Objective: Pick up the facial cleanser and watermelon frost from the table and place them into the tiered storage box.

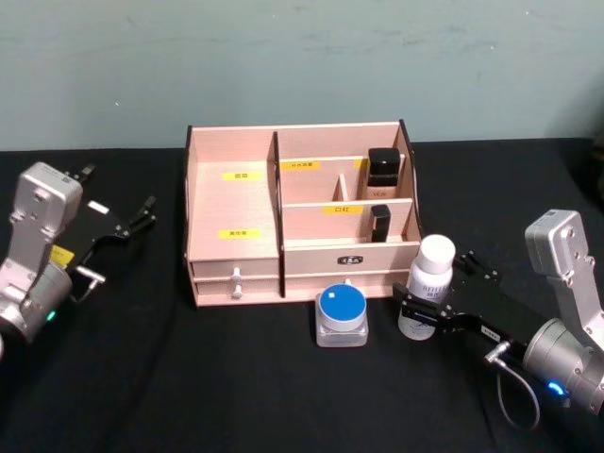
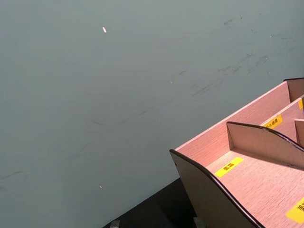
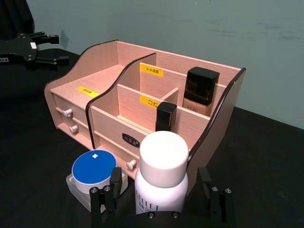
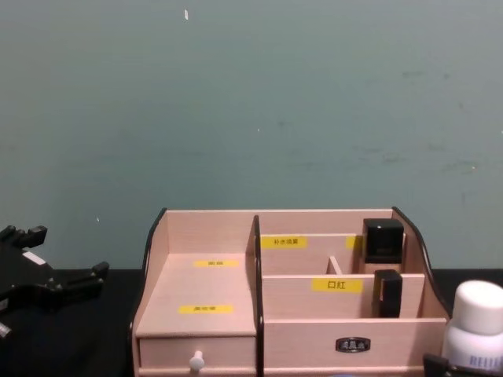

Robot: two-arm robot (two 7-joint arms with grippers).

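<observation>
Well, on the black table (image 1: 236, 387) the tiered storage box (image 1: 236, 203) holds a dark-capped bottle (image 1: 382, 175) in its back right compartment and a black lipstick tube (image 1: 379, 225) in the tier before it. My right gripper (image 1: 439, 288) is spread around the white-capped bottle (image 1: 436, 253), which stands just off the box's front right corner. The right wrist view shows a gap at each finger. A blue-lidded jar (image 1: 341, 316) sits before the drawers, left of that bottle. My left gripper (image 1: 121, 191) hangs spread, well left of the box.
</observation>
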